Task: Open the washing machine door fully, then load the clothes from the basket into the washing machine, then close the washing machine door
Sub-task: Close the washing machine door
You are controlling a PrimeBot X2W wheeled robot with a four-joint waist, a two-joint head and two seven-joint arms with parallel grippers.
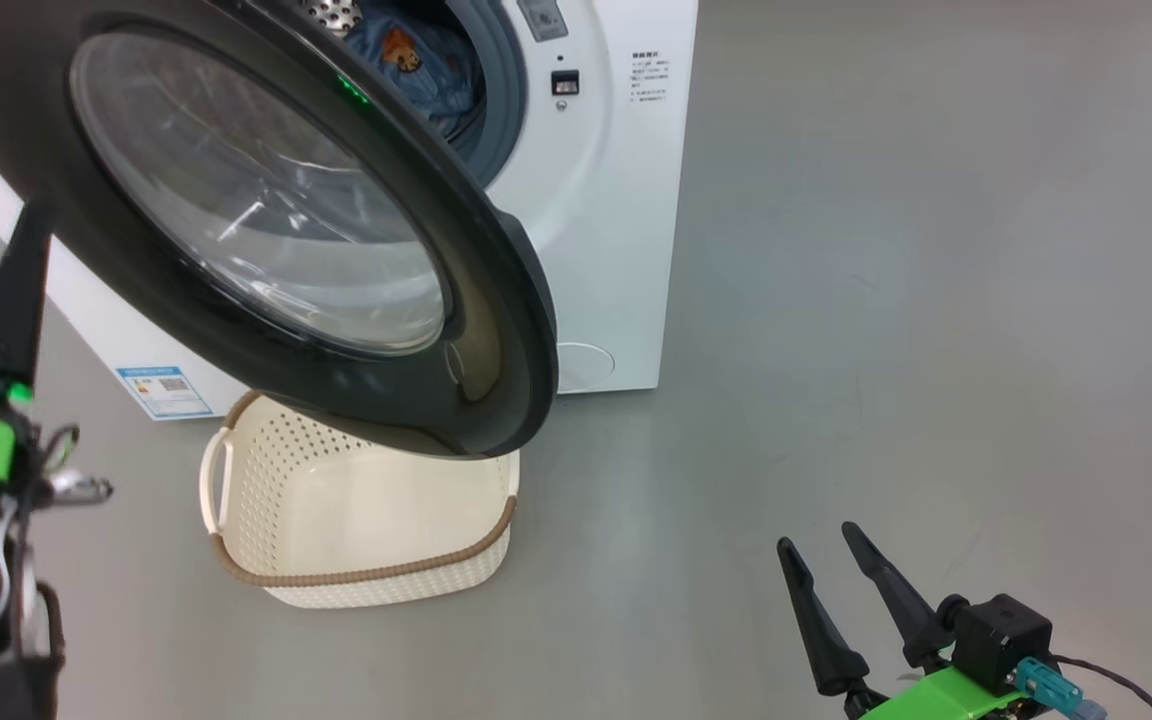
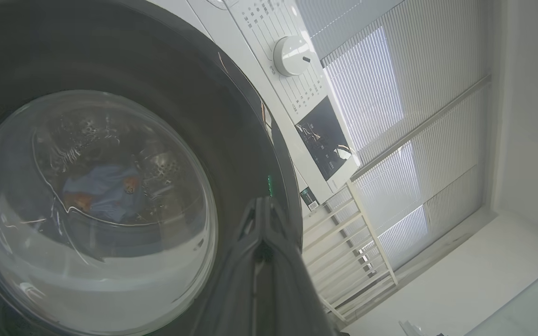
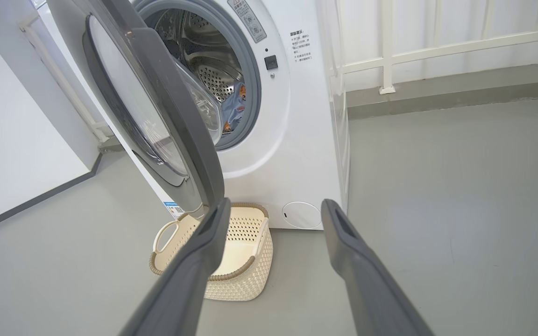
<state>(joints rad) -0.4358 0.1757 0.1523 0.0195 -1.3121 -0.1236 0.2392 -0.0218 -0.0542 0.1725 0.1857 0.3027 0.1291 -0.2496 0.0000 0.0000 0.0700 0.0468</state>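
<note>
My left gripper (image 1: 33,215), fingers together, sits at the part-open washing machine door (image 1: 496,300); beyond it, the clothes (image 1: 416,60) lie in the drum (image 3: 213,70). My right gripper (image 1: 817,537), fingers spread, faces the basket (image 1: 366,575), its bare bottom showing.

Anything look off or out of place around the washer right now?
Nothing spilled or damaged. The basket stands upright under the half-open washing machine door, nothing showing in it. The clothes lie back inside the drum, clear of the grey seal; they shouldn't get pinched on closing.
</note>
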